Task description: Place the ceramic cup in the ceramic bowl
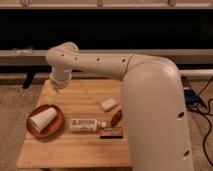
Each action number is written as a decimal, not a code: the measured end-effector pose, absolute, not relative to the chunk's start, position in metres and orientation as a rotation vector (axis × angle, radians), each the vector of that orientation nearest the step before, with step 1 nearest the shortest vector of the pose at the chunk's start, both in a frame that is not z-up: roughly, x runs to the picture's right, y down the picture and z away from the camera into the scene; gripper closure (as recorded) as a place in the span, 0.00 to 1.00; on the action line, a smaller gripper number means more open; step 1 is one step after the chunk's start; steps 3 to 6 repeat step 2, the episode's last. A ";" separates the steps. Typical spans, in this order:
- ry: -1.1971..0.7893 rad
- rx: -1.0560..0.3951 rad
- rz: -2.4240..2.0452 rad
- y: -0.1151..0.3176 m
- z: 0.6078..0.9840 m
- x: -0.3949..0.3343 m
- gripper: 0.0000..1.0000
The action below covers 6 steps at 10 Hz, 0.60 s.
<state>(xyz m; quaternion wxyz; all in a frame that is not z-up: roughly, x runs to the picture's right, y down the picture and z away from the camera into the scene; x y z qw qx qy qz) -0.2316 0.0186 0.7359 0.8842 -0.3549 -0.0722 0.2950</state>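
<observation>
The cup [42, 120] lies on its side in the bowl [56, 129], at the lower left of the frame. Its wide rim points toward the lower left and its narrower base toward the upper right. The bowl sits on the left part of the wooden tabletop [80, 150], close to the left edge.

The gripper [52, 92] hangs above the tabletop at the left of centre, above and a little right of the bowl, clear of the cup. It holds nothing that can be seen. Whether it is spread or closed cannot be told from this view.

The arm [150, 100] is white and bulky. It runs from the wrist at the upper left across the middle of the frame, then bends down along the right side, covering the right part of the tabletop.

To the right of the bowl a white bottle [86, 124] lies on its side, its cap toward the right. Just beside and below the cap lies a dark bar [111, 133]. A small white oval lump [108, 104] rests above the bottle, near the middle of the tabletop. A reddish-brown oblong thing [116, 117] lies between the lump and the bar, right by the arm.

Dark cables [202, 107] lie on the floor at the right edge.
</observation>
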 end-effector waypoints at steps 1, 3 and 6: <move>-0.146 -0.733 0.624 0.017 0.737 -0.227 0.20; -0.146 -0.733 0.625 0.017 0.737 -0.227 0.20; -0.146 -0.733 0.625 0.017 0.737 -0.227 0.20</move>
